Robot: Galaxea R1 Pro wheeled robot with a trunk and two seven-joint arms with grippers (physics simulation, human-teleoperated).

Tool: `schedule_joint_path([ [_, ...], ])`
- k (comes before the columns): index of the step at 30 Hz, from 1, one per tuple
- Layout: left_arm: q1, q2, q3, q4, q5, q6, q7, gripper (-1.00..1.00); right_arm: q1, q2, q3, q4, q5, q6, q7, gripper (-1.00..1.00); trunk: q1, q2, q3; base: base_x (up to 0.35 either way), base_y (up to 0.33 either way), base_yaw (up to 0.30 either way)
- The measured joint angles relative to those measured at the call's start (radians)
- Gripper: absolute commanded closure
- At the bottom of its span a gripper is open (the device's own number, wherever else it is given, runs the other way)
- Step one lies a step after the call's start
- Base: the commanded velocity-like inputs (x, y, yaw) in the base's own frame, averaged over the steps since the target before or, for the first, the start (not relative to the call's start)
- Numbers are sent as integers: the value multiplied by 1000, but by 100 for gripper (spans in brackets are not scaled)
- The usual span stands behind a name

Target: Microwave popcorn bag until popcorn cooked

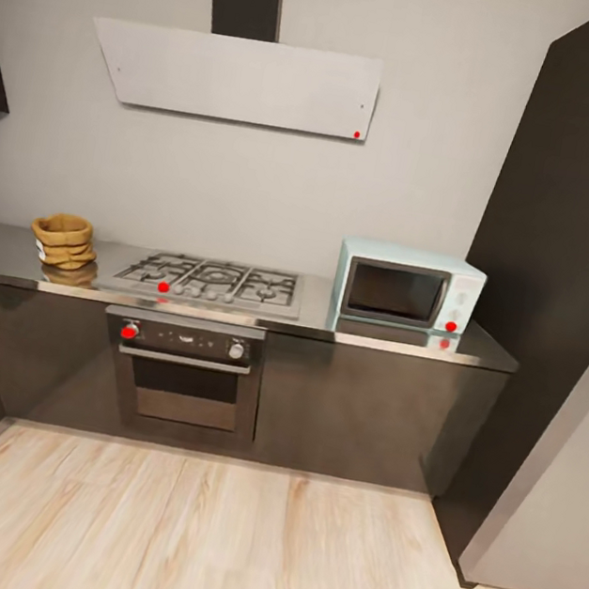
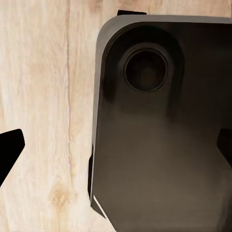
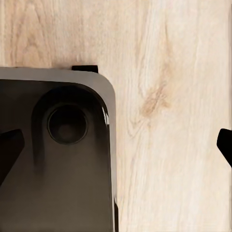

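The popcorn bag (image 1: 63, 241), a tan burlap sack with a rolled rim, stands at the left end of the grey countertop (image 1: 6, 256). The pale blue microwave (image 1: 407, 291) sits at the right end, its dark door closed. No popcorn kernels can be made out at this distance. My left gripper (image 2: 117, 147) is open, its dark fingertips (image 2: 9, 151) spread wide, hanging over my own dark base (image 2: 159, 145) and the wooden floor. My right gripper (image 3: 117, 145) is open too, over the base (image 3: 53, 183) and floor, holding nothing.
A gas hob (image 1: 211, 281) lies between bag and microwave, with a built-in oven (image 1: 184, 377) below and a range hood (image 1: 239, 76) above. A tall dark cabinet (image 1: 570, 234) rises at the right. Light wooden floor (image 1: 227, 541) stretches between me and the cabinets.
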Motion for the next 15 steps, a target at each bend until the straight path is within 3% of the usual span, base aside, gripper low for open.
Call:
schedule_joint_path([
  [15,0,-3,-1,0,0,1,0,-100,0,0,0,0,0,0,0,-100,0,0,0,329,-156,0],
])
